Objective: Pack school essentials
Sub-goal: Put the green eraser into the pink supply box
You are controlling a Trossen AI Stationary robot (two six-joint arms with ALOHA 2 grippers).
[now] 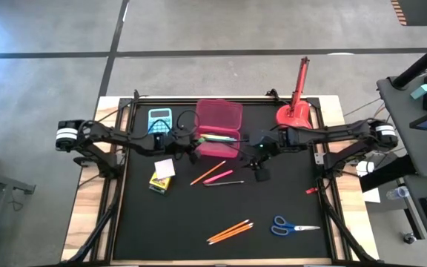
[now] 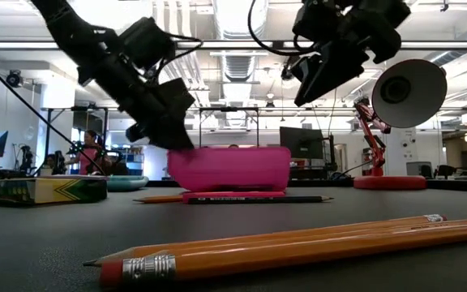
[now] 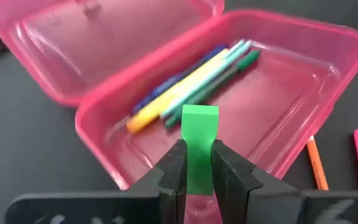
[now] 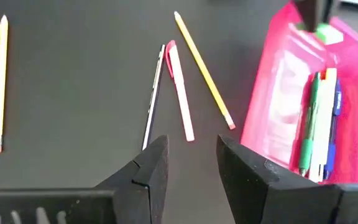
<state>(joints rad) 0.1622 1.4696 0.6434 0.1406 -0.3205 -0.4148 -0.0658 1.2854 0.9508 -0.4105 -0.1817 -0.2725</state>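
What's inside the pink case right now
The pink case holds a yellow marker, blue, teal and green pens. The left gripper, gripping a green eraser, hides part of its floor.

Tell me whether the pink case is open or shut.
Open. The pink case has its lid folded back flat, with pens lying in the tray; the left gripper holds a green eraser above it.

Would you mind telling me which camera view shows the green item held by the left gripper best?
The left wrist view: the green eraser-like block sits pinched in the left gripper, right over the open pink case. The right wrist view shows only a green sliver at the case's far end; in the high and low views the arm hides it.
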